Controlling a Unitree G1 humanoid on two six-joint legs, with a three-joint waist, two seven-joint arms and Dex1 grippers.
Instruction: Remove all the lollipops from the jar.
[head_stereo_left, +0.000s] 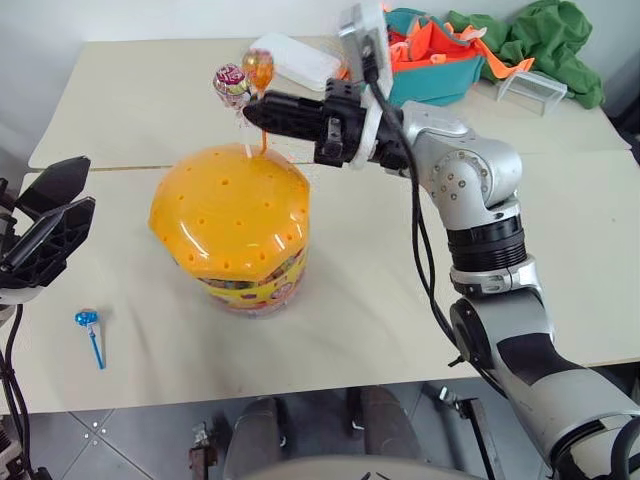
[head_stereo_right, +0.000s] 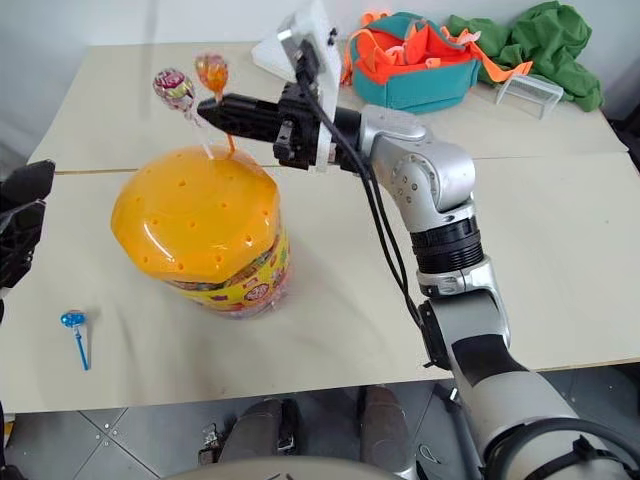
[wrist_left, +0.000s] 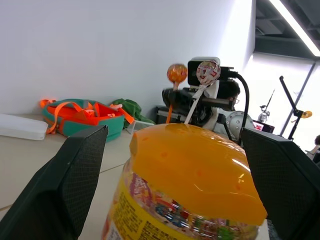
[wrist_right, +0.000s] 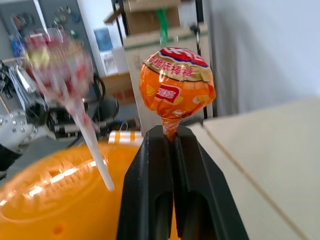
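The jar (head_stereo_left: 230, 225), a clear tub with a domed orange lid full of small holes and a yellow label band, stands on the table in front of me. Two lollipops rise from the far side of its lid. One is orange-wrapped (wrist_right: 176, 90) on an orange stick. The other is pink and white (head_stereo_left: 230, 82) on a white stick. My right gripper (head_stereo_left: 252, 108) reaches in from the right and is shut on the orange stick just under the candy. A blue lollipop (head_stereo_left: 88, 320) lies on the table left of the jar. My left gripper (head_stereo_left: 75, 190) hovers open at the jar's left.
A white flat box (head_stereo_left: 295, 60), a teal basket with orange straps (head_stereo_left: 440, 60), a green cloth (head_stereo_left: 545, 35) and a small clear container (head_stereo_left: 530, 90) sit along the far side of the table. A seam between two tabletops runs behind the jar.
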